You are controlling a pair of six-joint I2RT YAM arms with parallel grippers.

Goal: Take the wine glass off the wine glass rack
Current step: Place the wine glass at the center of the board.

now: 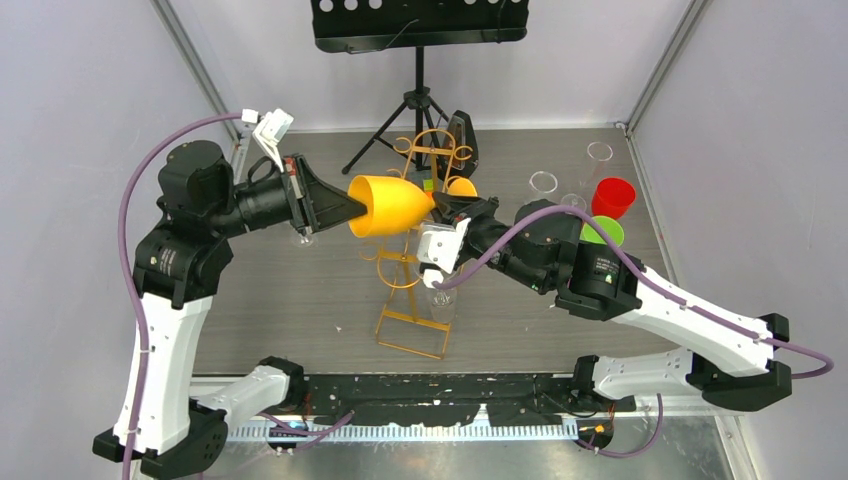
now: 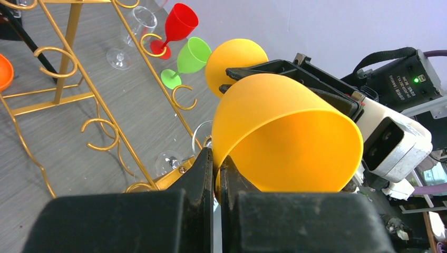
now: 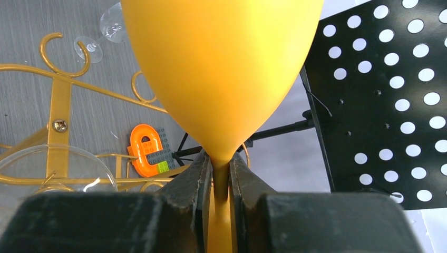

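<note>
A yellow-orange wine glass [image 1: 390, 205] lies sideways in the air above the gold wire wine glass rack [image 1: 412, 310], clear of its hooks. My left gripper [image 1: 350, 208] is shut on the glass's rim, one finger inside the bowl [image 2: 284, 132] and one outside, fingertips meeting at the left gripper [image 2: 217, 158]. My right gripper [image 1: 440, 205] is shut on the stem just below the bowl [image 3: 221, 63]; its tips pinch the stem at the right gripper [image 3: 221, 168]. The rack's scroll hooks [image 2: 68, 52] and rail [image 3: 58, 100] show beside it.
A black music stand [image 1: 420, 25] rises behind the rack. The held glass's foot shows by the rack top, a clear glass [image 1: 437, 295] hangs lower. Red [image 1: 612, 197], green [image 1: 602, 232] and clear [image 1: 543, 183] glasses stand at the right.
</note>
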